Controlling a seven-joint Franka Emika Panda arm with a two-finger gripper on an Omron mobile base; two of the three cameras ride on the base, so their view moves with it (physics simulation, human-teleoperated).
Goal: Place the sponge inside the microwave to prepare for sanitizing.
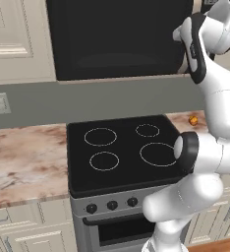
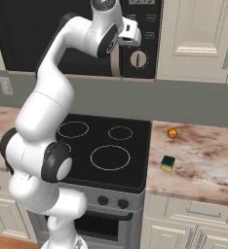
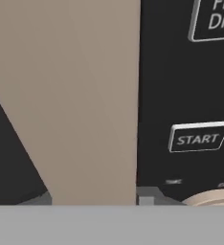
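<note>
Resting on the marbled brown countertop (image 2: pixel 203 160) to the right of the black stove (image 2: pixel 106 146), the sponge (image 2: pixel 168 163) lies flat with its dark green layer up and yellow body below, near the counter's front edge and close to the stove's right side. Its long axis cannot be told at this size. A small orange object (image 2: pixel 172 133) sits farther back on the same counter, well apart from the sponge.

The stove carries four ring-marked burners and a row of dark knobs (image 2: pixel 112 202) on its grey front, with an oven window beneath. Cream panelled cabinets (image 2: pixel 194 39) hang on the grey wall to the right; lower cabinets run under the counter. A wall outlet (image 1: pixel 1 103) is set to the left of the stove.

The microwave (image 1: pixel 117 39) is mounted above the stove, door shut, with a button panel and round knob (image 2: pixel 138 59) at its right.

The white arm rises from the base, bends at a dark elbow and reaches up to the microwave's front. The gripper (image 2: pixel 130 34) is at the beige door handle (image 3: pixel 85 95), which the hand view shows close up beside the START button (image 3: pixel 198 138). Both finger tips (image 3: pixel 147 196) flank the handle's lower end, one either side; whether they press it cannot be told.
</note>
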